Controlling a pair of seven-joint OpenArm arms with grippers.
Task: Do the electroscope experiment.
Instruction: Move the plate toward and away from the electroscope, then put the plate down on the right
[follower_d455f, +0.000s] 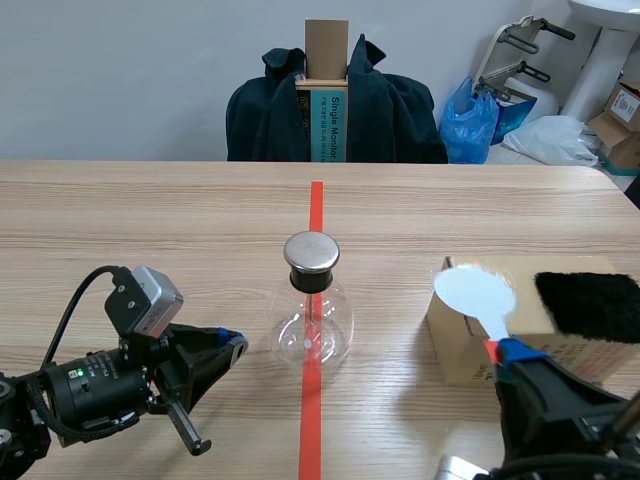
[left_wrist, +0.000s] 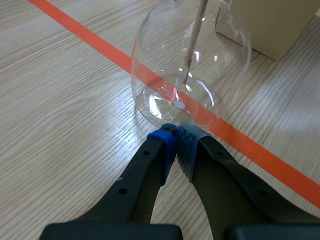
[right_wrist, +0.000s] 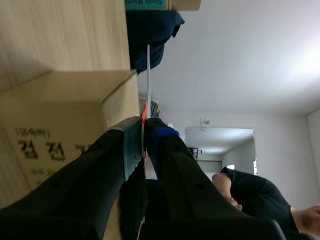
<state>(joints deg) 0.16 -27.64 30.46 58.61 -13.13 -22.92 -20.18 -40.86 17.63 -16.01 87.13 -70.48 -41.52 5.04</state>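
The flask (follower_d455f: 312, 335) stands just ahead of the left pincer (follower_d455f: 232, 345), on the tape line (follower_d455f: 312, 420). It is clear glass, closed by a dark stopper (follower_d455f: 310, 282) with a metal cap (follower_d455f: 312, 253) on top. Inside, a thin rod (left_wrist: 194, 45) hangs straight down from the stopper, and a small pale disc (left_wrist: 179, 105) shows near the bottom. Nothing else can be seen in it.

A cardboard box (follower_d455f: 455, 345) sits just beyond the right pincer (follower_d455f: 515, 357). It looks closed, so its contents do not show. A black pad (follower_d455f: 590, 305) lies on its top, beyond that pincer.

Left pincer: the fingers are pressed together with nothing between them. The blue pad and the grey one meet at the tips (left_wrist: 175, 142). The tips point at the flask's lower wall and stop a little short of it.

Right pincer: the fingers (right_wrist: 134, 145) are clamped on the red neck of a paddle (follower_d455f: 475, 293), with only that thin neck parting the pads. The paddle's white round blade rises above the tips and leans over the near corner of the box. From the right wrist it shows edge-on, as a thin line (right_wrist: 148, 75) running up from between the pads.

Far past the flask, a dark jacket (follower_d455f: 400, 110) hangs over a chair.
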